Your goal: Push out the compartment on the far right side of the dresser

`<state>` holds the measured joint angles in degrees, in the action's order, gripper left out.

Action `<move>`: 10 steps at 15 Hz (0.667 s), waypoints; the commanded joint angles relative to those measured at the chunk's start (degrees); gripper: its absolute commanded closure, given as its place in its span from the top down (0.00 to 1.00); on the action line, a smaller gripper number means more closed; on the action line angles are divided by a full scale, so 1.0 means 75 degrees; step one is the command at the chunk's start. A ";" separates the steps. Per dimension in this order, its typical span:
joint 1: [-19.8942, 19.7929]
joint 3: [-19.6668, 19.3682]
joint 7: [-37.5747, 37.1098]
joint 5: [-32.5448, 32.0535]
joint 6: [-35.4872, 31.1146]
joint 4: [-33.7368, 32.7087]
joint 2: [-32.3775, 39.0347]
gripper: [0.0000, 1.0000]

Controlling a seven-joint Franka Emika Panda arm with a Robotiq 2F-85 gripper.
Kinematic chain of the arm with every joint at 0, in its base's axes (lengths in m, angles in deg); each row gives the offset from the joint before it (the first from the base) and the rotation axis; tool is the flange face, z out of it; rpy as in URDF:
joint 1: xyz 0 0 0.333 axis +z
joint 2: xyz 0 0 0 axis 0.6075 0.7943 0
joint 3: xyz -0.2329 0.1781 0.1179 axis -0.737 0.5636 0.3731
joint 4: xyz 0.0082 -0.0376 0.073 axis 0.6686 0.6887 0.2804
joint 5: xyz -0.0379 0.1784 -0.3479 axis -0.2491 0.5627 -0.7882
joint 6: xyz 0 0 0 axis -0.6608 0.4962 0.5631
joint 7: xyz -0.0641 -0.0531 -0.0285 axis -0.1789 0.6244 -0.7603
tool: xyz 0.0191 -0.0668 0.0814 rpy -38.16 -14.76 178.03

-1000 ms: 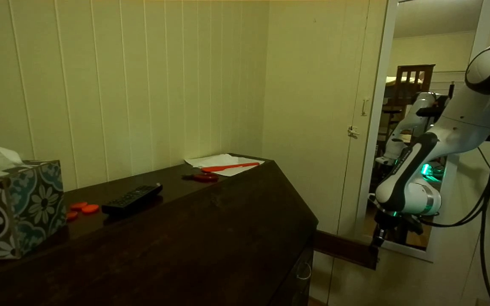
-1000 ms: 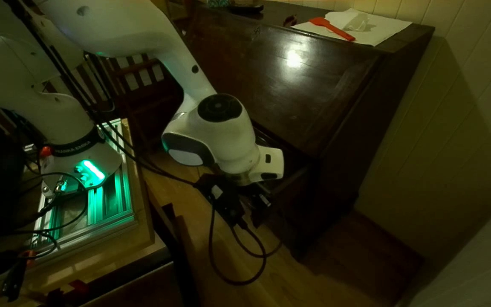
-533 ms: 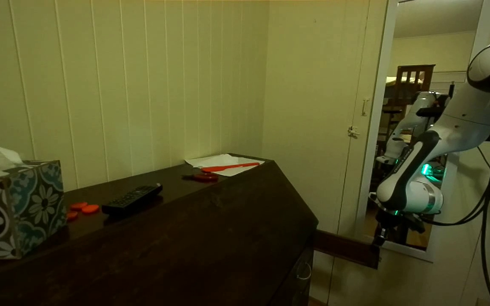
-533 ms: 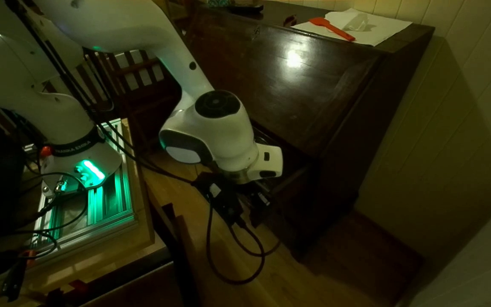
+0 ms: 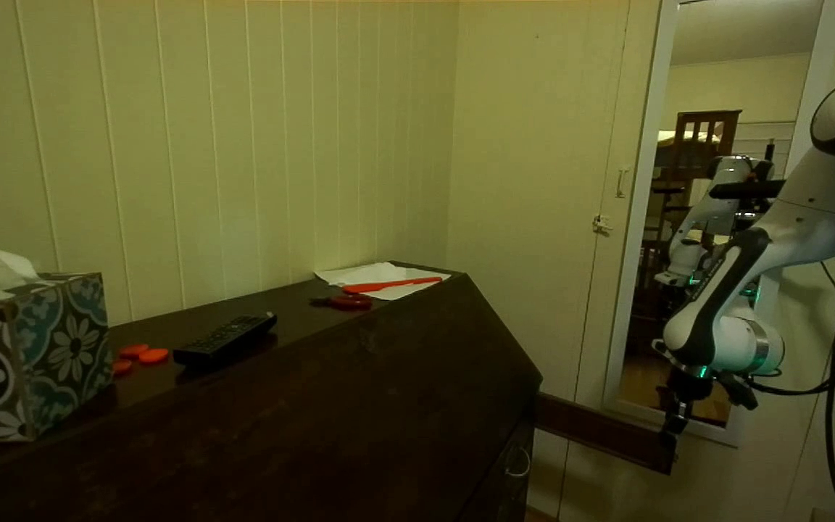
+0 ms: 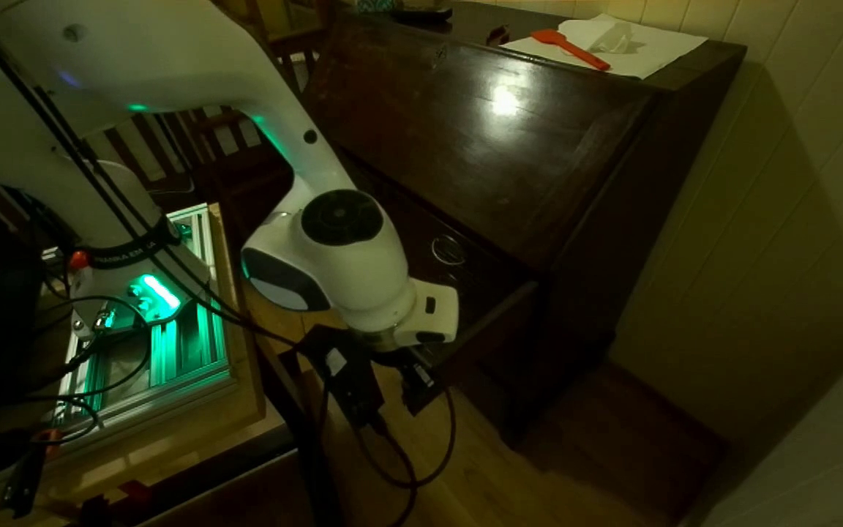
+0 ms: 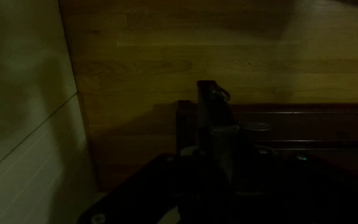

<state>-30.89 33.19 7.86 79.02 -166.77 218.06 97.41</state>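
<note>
The compartment (image 5: 601, 433) juts out from the front of the dresser (image 5: 301, 428), at the end that is near to the pale wall (image 5: 526, 181). In both exterior views it shows as a low, long board of the same dark brown wood. The arm (image 5: 816, 185) enters from the right edge in an exterior view and bends down, so that the gripper (image 5: 670, 433) points downward, at the outer end of the compartment. There its lower part overlaps the wood. Whether the jaws are clamped on the board or stand apart, I cannot tell (the wrist view is very dark just at this place).

In the wrist view the board appears near the middle, and a small shiny fitting (image 7: 221, 93) sits near its end. Beyond it is a wooden floor (image 7: 154, 56) of yellowish planks. A metal ring handle (image 6: 448, 250) is on the front of the dresser, to the left of the compartment in an exterior view.

On the flat top, close to the corner, lies a white sheet of paper (image 6: 656, 47), with a red spatula (image 6: 570, 49) resting partly over it. Near to them is a small tool with red handles (image 5: 349, 302). Farther along there are a black remote control (image 5: 225, 341), three orange-red discs (image 5: 153, 356) and a patterned tissue box (image 5: 62, 362). Behind the arm, a tall mirror (image 5: 736, 40) with pale frame reflects it.
</note>
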 commanded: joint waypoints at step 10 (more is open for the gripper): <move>-0.0054 -0.0509 0.0317 -0.0048 0.0154 0.0463 -0.0264 0.06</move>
<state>-31.60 31.69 9.66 79.02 -166.81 218.90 97.41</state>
